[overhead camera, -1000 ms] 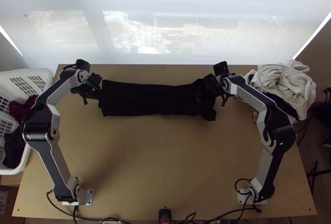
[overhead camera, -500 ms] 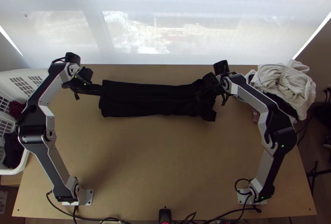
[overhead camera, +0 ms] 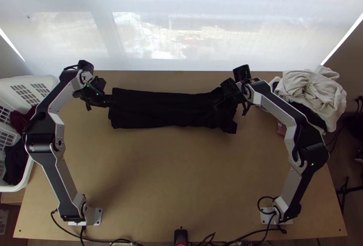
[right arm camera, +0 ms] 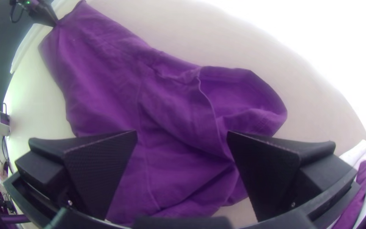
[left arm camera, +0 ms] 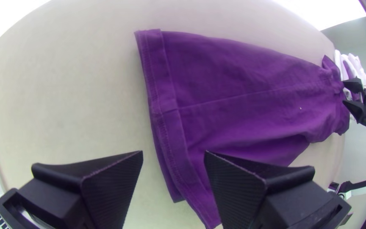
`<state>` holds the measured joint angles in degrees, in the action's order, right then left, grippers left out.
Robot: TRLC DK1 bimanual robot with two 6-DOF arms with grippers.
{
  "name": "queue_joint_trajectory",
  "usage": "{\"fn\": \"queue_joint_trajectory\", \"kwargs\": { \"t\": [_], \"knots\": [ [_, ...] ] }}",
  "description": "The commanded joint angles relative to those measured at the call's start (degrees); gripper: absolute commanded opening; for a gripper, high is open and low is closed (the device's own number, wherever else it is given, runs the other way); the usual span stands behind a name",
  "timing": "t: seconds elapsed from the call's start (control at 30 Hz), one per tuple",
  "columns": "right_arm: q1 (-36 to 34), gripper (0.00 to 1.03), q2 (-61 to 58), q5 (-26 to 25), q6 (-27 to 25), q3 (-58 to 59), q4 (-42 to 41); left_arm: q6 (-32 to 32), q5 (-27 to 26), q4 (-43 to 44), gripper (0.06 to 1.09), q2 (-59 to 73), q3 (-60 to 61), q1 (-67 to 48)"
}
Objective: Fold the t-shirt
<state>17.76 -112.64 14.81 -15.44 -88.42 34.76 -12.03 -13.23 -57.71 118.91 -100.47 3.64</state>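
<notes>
A: What's shifted since the last frame?

B: Left arm point(overhead camera: 51, 166) has eased inward, bringing the left gripper point(overhead camera: 111, 102) a little toward the shirt point(overhead camera: 168, 110); right arm's elbow point(overhead camera: 313, 148) a touch farther out; shirt lies as it did

A: Ground and lie of things, biggest first?

B: Wooden table point(overhead camera: 181, 178), an arm based at each near corner. Dark shirt on its far half, a long folded band running crosswise, hem at the left end, right end rumpled. White basket point(overhead camera: 27, 80) off the table's left side, clothes inside. Heap of pale and dark clothes point(overhead camera: 313, 91) at the far right corner

A: And the grippers?

B: Left gripper point(left arm camera: 173, 152) at the hem end, fingers wide apart, cloth showing between them. Right gripper point(overhead camera: 217, 105) over the rumpled end, fingers likewise spread, cloth in the gap; can't tell whether either touches it
</notes>
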Motion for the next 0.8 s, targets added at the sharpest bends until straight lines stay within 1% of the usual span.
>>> {"fn": "queue_joint_trajectory", "kwargs": {
  "t": [0.0,0.3,0.37,0.47,0.5,0.63,0.77],
  "knots": [
    [0.26,0.98,1.02,-0.04,0.06,0.27,0.30,0.52,0.23,0.94,0.78,2.64,-0.35,-0.65],
    [1.05,0.98,1.11,-0.04,0.41,-0.26,0.30,1.57,0.14,-0.21,0.77,4.84,-1.14,-1.44],
    [1.23,0.98,1.11,-0.04,0.50,-0.26,0.30,2.19,0.05,-0.29,0.67,5.01,-1.14,-1.79],
    [1.40,0.98,1.19,-0.04,0.68,-0.44,0.30,2.19,-0.21,-0.65,0.67,5.19,-1.14,-2.23],
    [1.49,0.98,1.19,-0.04,0.68,-0.44,0.30,2.28,-0.48,-0.73,0.65,5.28,-1.14,-2.23],
    [1.58,0.98,1.46,-0.04,0.76,-0.44,0.30,2.45,-1.97,-1.09,0.37,5.01,-1.14,-2.41],
    [1.84,0.98,1.90,-0.04,0.85,-0.44,0.30,2.63,-2.50,-1.09,0.12,3.69,-1.49,-2.67]
  ]
}}
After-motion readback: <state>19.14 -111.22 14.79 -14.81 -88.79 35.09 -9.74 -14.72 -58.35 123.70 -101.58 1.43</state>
